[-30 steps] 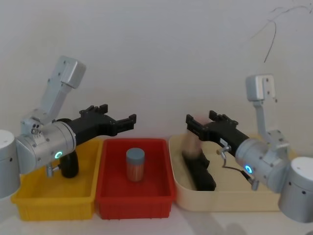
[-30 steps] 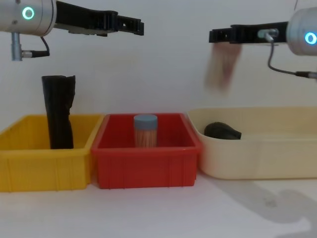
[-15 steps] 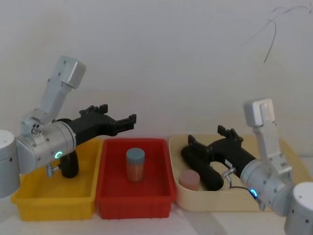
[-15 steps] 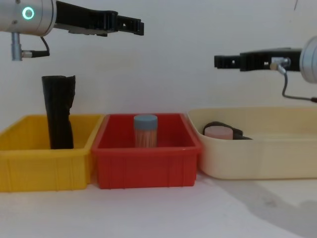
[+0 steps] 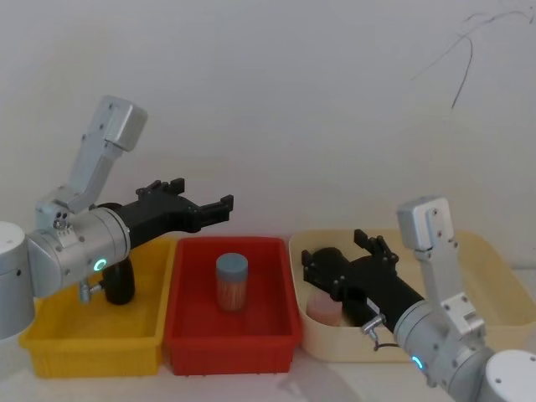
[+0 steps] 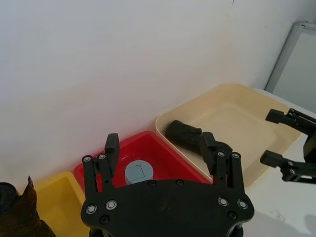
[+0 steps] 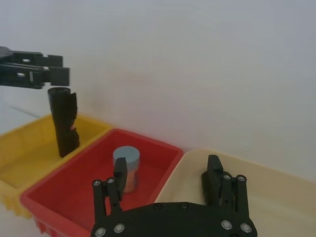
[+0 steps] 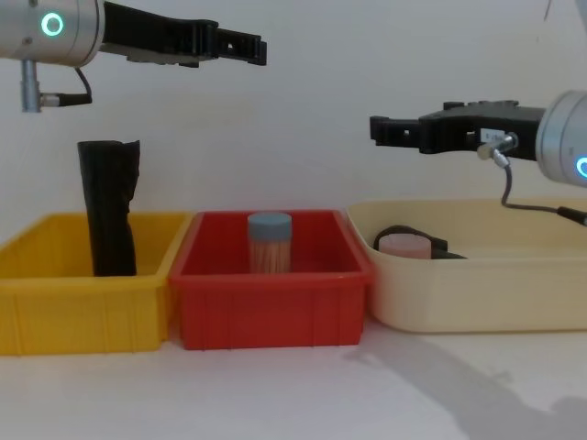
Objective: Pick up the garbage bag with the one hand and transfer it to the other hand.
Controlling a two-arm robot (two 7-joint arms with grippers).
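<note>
Above the cream tray's (image 8: 477,298) left end, our right gripper (image 8: 378,131) had come lower and nearer, fingers spread, empty. We saw the garbage bag (image 6: 190,138) lying in that tray beside a pink-lidded jar (image 8: 404,245), ungrasped. Our left gripper (image 8: 259,48) hovered open over the red bin (image 8: 271,307).

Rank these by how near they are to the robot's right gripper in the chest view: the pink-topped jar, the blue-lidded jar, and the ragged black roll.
From the right gripper:
1. Pink-topped jar, in the cream bin just below it.
2. Blue-lidded jar, in the middle red bin.
3. Ragged black roll, standing in the far yellow bin on the left.
</note>
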